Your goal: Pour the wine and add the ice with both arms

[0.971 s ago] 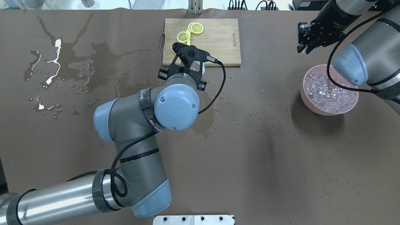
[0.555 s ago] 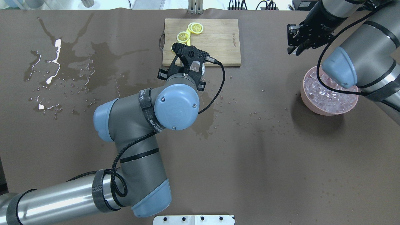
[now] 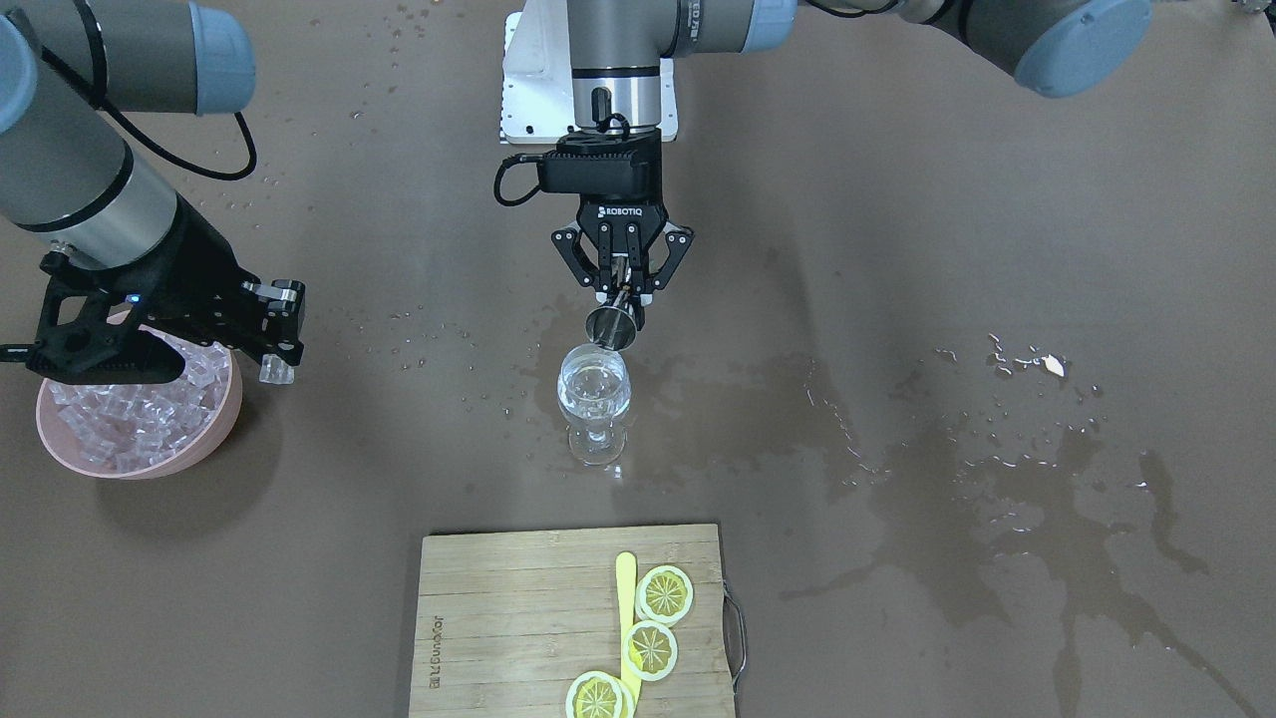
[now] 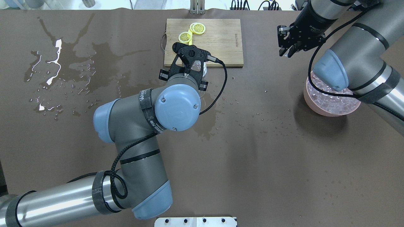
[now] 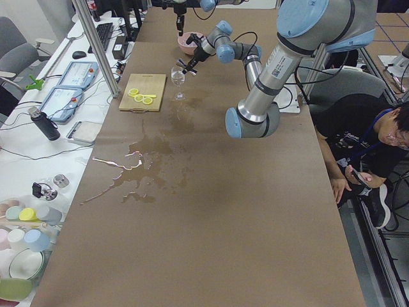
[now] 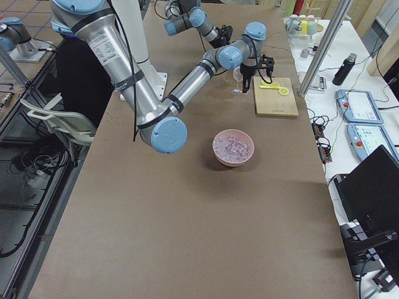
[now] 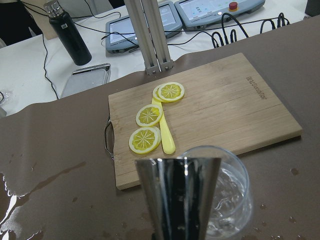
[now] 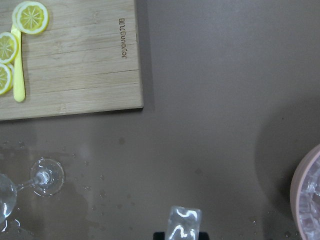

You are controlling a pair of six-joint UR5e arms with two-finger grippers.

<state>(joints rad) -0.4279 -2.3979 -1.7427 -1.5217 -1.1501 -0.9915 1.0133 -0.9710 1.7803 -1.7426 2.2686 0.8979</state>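
**Jigger tipped over the glass, one ice cube held beside the bowl**

Seen from the operators' side, nearest lies a rectangular bamboo cutting board [image 3: 498, 618] carrying five yellow lemon slices [image 3: 665, 592]. Beyond it, on the brown bench [image 3: 947, 249], stands a clear stemmed wine glass [image 3: 594, 389], upright. A small measure of wine [image 3: 593, 401], colourless and water-like, sits in its bowl. Dark wet patches [image 3: 997, 479] spread across the bench beside it.

Off to one side, a round pink bowl [image 3: 231, 404] holds the ice [image 3: 130, 414], a heap of small glossy clear cubes. Just past its rim, the right tool [image 3: 277, 357] is clenched on a single clear ice cube [image 8: 183, 223], held above bare bench.

Behind the glass, a small steel jigger [image 3: 611, 324] is tipped, mouth just above the rim, and the left tool [image 3: 620, 297] grasps it.
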